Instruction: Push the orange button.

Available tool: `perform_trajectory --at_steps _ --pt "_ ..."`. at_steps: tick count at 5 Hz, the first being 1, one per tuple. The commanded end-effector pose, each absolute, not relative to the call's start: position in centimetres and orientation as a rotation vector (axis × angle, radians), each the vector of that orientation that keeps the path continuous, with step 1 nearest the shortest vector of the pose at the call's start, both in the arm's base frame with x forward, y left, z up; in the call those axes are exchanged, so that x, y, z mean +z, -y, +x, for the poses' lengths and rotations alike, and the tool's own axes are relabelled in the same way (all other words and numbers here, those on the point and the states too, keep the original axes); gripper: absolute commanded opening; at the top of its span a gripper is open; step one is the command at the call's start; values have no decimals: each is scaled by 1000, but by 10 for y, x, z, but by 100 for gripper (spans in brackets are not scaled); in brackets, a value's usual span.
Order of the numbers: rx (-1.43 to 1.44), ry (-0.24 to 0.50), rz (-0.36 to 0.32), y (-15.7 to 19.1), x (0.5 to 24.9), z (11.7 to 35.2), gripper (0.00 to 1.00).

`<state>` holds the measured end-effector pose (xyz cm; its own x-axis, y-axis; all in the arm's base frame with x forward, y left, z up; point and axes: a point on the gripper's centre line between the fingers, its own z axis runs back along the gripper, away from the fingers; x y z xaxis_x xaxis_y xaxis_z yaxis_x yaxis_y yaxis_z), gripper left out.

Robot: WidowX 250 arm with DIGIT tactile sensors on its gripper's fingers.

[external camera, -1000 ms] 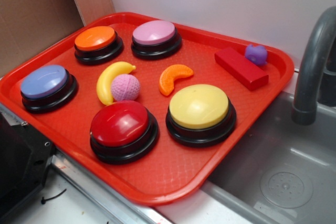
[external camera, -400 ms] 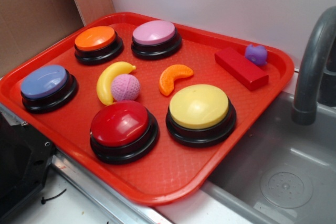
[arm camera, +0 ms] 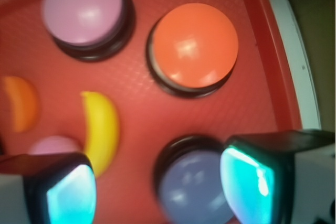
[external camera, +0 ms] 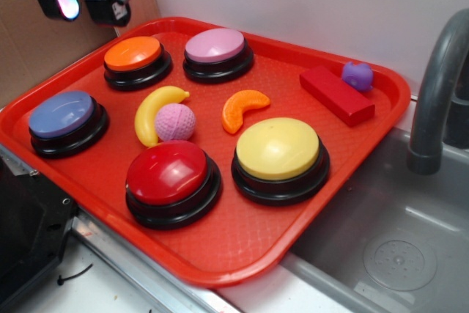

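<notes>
The orange button (external camera: 133, 54) has a glossy orange cap on a black base and sits at the tray's far left corner. In the wrist view the orange button (arm camera: 195, 44) lies in the upper middle. My gripper (external camera: 83, 1) hangs open and empty in the air, up and to the left of the orange button, apart from it. In the wrist view the gripper (arm camera: 160, 187) shows two teal-lit fingertips (arm camera: 71, 195) wide apart at the bottom edge, over the blue button.
The red tray (external camera: 242, 251) also holds a pink button (external camera: 215, 45), blue button (external camera: 61, 114), red button (external camera: 168, 173), yellow button (external camera: 278, 149), banana (external camera: 154, 110), pink ball (external camera: 175, 122), orange slice (external camera: 244, 108), red block (external camera: 336, 94), purple toy (external camera: 357, 75). A sink (external camera: 396, 232) and faucet (external camera: 438, 86) stand at right.
My gripper has come into the exterior view at the top left and moved down and to the right, closer to the orange button. Nothing on the tray has moved.
</notes>
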<state>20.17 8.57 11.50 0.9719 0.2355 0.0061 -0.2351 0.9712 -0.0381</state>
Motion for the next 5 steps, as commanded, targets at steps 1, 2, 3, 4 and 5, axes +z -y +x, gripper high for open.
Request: perform_trajectory --at_steps 1,2,3,4,5 --pt "130 86 22 -116 100 227 100" --pt "130 86 22 -116 100 227 100" --pt "130 86 22 -116 100 227 100" --pt "130 86 22 -116 100 227 100" --pt "220 158 58 -117 106 245 100"
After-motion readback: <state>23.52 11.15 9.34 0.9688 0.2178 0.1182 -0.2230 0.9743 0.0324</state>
